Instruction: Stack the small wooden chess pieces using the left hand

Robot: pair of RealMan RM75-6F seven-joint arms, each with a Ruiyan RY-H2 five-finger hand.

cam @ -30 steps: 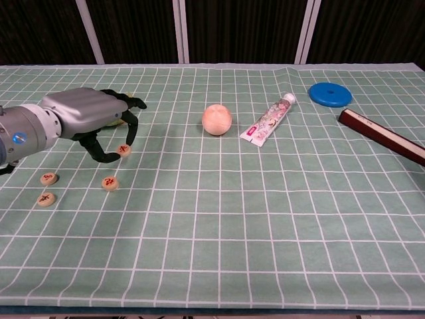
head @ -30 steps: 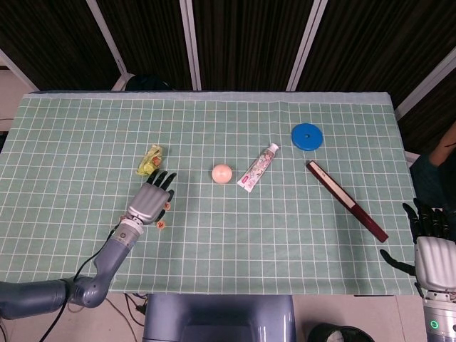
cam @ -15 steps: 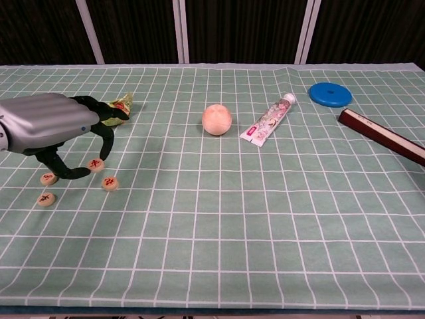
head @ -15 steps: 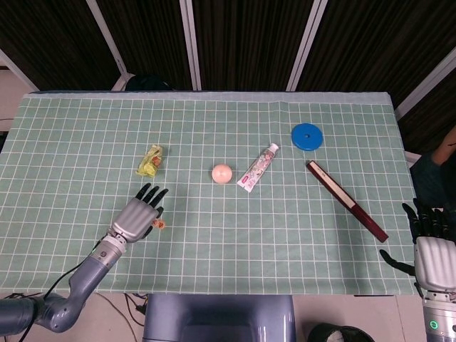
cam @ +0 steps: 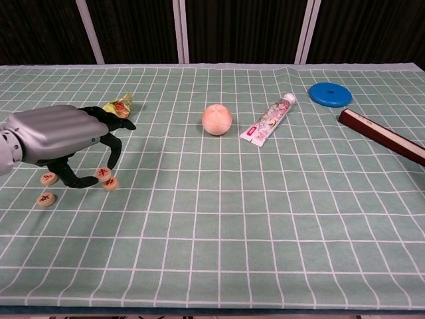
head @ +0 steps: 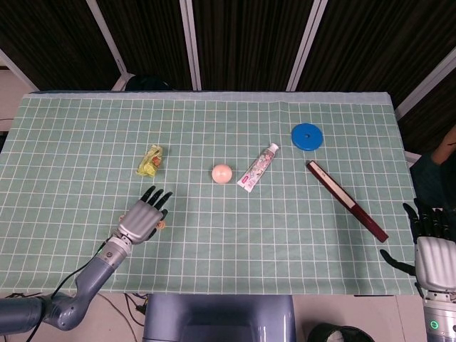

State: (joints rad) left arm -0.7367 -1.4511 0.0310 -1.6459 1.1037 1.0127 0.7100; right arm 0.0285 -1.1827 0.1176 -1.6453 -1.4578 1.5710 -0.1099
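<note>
So my left hand [cam: 63, 136] is hovering low over the green gridded tablecloth [cam: 265, 219], thumb and a finger pinching one small round wooden chess piece with a red character on top [cam: 103, 173]. It's right above a second wooden disc [cam: 111, 183] lying flat on the cloth, maybe already resting on it; I can't tell if they're touching. The rest of my fingers are stretched out nearly straight.

Two more of the little discs are lying close together nearer to me and further left: one with a dark character [cam: 45, 199] and one with a red character [cam: 48, 178], just behind my thumb.

Handling-wise I'd guess these are super light, hard and smooth, so they'll skid on each other if I let go off-centre. Best hold is by the rim, on opposite edges, keeping the piece flat so it lands square on the one below. They're thick enough to take from the top.

Further back there's a crumpled yellow-green candy wrapper [cam: 117, 106], then a peach-coloured ball [cam: 216, 119] and a white toothpaste tube [cam: 269, 121] mid-table. Far right: a dark red long flat box [cam: 382, 137] and a blue round disc [cam: 330, 94].

My right hand [head: 433, 253] is parked off the right edge of the table, fingers spread, holding nothing.
</note>
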